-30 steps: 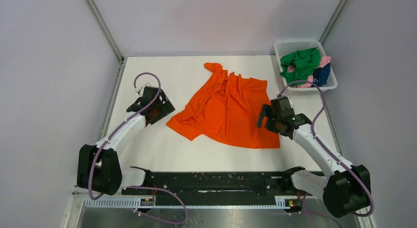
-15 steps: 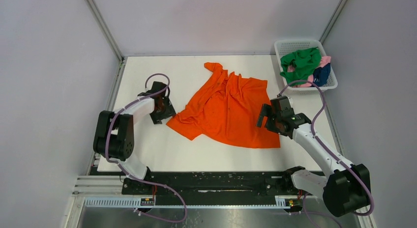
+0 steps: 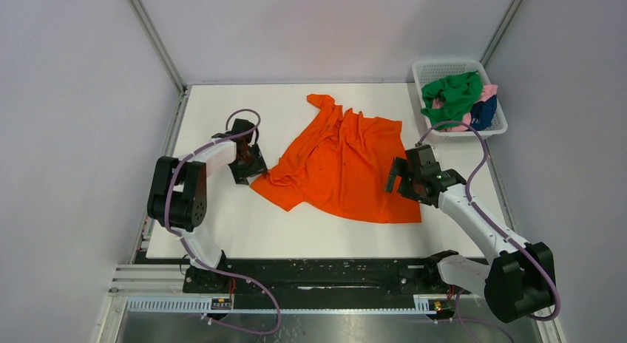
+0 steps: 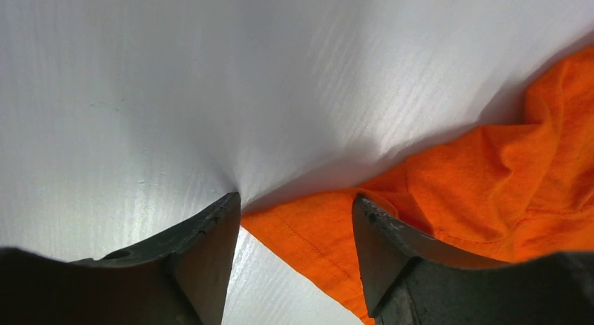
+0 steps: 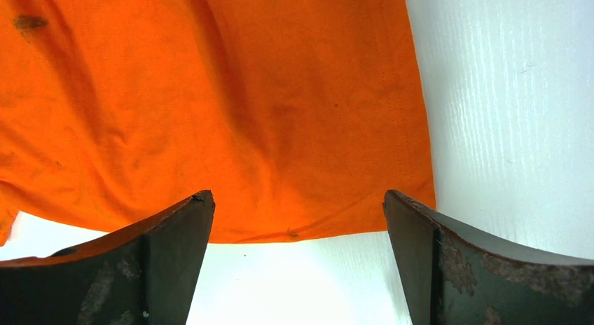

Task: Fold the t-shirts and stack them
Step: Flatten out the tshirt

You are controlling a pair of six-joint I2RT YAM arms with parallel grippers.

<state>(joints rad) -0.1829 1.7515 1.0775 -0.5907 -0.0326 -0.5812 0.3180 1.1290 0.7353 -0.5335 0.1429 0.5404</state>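
Note:
The bright orange t-shirt (image 3: pixel 340 162) lies spread and rumpled on the middle of the white table. My left gripper (image 3: pixel 249 168) is open at the shirt's left sleeve corner; in the left wrist view the sleeve hem (image 4: pixel 315 234) lies between my fingers (image 4: pixel 203 241), low on the table. My right gripper (image 3: pixel 405 186) is open above the shirt's lower right corner (image 5: pixel 392 185), and the bottom hem shows between its fingers (image 5: pixel 168 234). Green (image 3: pixel 451 95), pink (image 3: pixel 462 125) and navy (image 3: pixel 484 112) shirts sit bunched in the basket.
The white mesh basket (image 3: pixel 444 68) stands at the table's back right corner. Grey walls close in the back and both sides. The black rail (image 3: pixel 325 273) with the arm bases runs along the near edge.
My left arm has swung in from the left and brought its gripper down to the shirt's left sleeve corner. My right gripper and the shirt have not moved.

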